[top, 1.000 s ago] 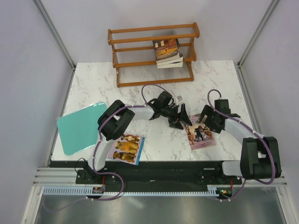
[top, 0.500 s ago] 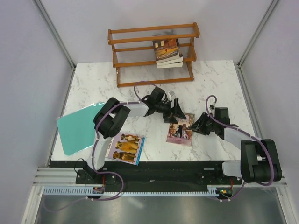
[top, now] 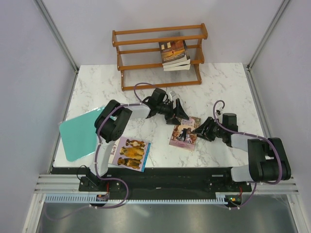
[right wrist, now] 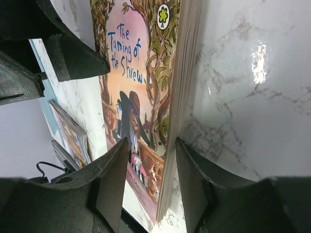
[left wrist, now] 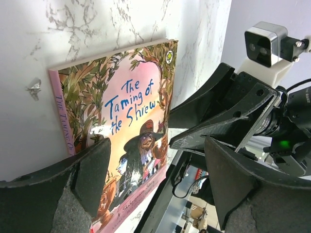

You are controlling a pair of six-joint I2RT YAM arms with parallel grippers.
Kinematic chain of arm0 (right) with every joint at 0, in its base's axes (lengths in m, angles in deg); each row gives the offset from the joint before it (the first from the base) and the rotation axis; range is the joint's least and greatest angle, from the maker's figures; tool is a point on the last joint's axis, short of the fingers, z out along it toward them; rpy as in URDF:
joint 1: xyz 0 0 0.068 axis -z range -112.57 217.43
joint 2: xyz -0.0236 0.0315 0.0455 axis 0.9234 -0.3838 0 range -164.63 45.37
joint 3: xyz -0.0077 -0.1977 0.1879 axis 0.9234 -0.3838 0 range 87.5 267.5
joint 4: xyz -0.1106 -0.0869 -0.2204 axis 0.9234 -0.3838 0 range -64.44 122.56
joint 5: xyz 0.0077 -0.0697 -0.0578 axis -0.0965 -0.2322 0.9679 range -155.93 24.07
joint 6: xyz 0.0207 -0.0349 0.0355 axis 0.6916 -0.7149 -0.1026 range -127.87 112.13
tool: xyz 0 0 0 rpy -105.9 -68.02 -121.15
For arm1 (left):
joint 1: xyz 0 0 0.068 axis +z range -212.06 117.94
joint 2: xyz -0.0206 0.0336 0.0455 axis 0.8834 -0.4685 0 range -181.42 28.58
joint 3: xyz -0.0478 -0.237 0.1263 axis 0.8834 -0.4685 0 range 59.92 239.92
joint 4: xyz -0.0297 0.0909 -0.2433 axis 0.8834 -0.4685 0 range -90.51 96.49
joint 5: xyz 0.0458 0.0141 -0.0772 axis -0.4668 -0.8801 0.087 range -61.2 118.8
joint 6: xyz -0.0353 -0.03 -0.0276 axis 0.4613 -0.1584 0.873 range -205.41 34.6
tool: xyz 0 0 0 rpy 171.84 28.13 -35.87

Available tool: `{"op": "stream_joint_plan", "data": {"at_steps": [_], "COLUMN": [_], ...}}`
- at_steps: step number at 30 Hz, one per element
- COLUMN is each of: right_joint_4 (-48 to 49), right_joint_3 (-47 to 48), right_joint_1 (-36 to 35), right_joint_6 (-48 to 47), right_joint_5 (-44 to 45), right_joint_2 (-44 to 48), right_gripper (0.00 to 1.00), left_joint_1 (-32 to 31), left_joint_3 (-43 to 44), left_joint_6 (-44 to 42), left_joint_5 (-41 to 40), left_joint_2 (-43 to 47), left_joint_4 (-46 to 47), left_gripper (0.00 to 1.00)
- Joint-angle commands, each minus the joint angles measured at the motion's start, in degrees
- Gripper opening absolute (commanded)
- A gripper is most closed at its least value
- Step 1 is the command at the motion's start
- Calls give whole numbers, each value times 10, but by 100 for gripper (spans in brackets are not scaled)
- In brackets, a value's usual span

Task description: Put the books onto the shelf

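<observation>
Because the pink book (top: 184, 135) looks light and floppy, pinch its page edge; left end effector (top: 181, 114), right end effector (top: 198, 130): both apart.

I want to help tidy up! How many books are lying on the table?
2. The pink book lies in the middle of the table. The dog book lies near the front edge, on the left. More sit stacked on the shelf, not counted.

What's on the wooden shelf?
A stack of books lies on the shelf, right of middle, brown-orange cover on top. The books beneath are covered; their fronts can't be seen.
</observation>
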Motion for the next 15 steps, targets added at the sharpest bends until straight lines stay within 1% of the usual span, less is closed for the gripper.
{"op": "stream_joint_plan", "data": {"at_steps": [1,2,3,5,8,12,15], "right_joint_4": [39,38,42,49,80,150,164], "right_joint_3": [-14,-14,-14,-17,-18,-21,-10], "right_joint_1": [-2,-2,-2,-2,-2,-3,-9], "right_joint_6": [2,1,1,4,23,53,56], "right_joint_5": [5,7,7,9,-5,-30,-48], "right_joint_2": [-14,-14,-14,-17,-31,-47,-58], "right_gripper": [52,52,52,52,50,49,47], "left_joint_1": [5,5,5,4,4,0,-1], "left_joint_3": [-9,-4,0,2,-1,4,13], "left_joint_6": [-58,-83,-94,-111,-112,-106,-105], "left_joint_5": [-35,-46,-64,-71,-57,-46,-45], "left_joint_2": [35,40,46,48,30,6,-3], "left_joint_4": [-69,-117,-137,-161,-163,-159,-157], "left_gripper": [85,85,85,85,85,85,85]}}
